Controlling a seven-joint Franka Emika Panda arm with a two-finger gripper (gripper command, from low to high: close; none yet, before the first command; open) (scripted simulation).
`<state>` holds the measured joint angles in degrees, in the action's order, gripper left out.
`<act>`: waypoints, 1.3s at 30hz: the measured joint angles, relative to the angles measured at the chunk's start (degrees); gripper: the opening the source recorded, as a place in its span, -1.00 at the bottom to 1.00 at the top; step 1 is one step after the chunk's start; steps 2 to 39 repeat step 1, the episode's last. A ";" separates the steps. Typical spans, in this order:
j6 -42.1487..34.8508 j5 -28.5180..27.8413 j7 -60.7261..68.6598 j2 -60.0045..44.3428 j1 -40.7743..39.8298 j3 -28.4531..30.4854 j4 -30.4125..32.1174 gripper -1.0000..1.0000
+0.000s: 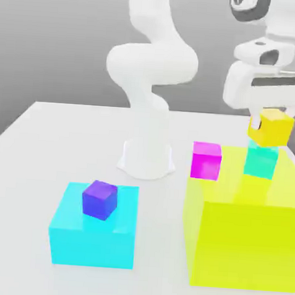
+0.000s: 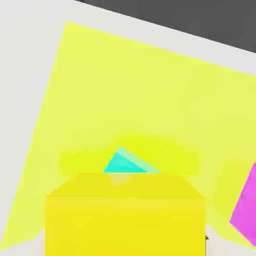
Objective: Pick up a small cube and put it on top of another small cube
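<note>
In the exterior view my gripper (image 1: 273, 121) is at the upper right, shut on the small orange-yellow cube (image 1: 274, 130), with a finger against each side. The cube sits slightly skewed right on top of the other small cube (image 1: 261, 163), which is teal-green. That one stands on the huge lime-yellow block (image 1: 242, 243). In the hand view the orange-yellow cube (image 2: 125, 215) lies close beneath the hand and hides most of the teal cube (image 2: 126, 164), of which a corner shows.
A small magenta cube (image 1: 206, 160) stands on the lime block's left edge, also seen as the magenta cube (image 2: 245, 212) in the hand view. A small purple cube (image 1: 100, 199) rests on a large cyan block (image 1: 94, 233) at the exterior view's left. The arm's white base (image 1: 146, 156) stands behind.
</note>
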<state>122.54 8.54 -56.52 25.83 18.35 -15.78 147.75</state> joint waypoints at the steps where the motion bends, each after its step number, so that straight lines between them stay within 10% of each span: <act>1: 0.00 0.00 0.00 0.00 0.00 0.00 0.00 1.00; 39: 0.00 0.00 0.00 0.00 0.00 0.00 0.00 1.00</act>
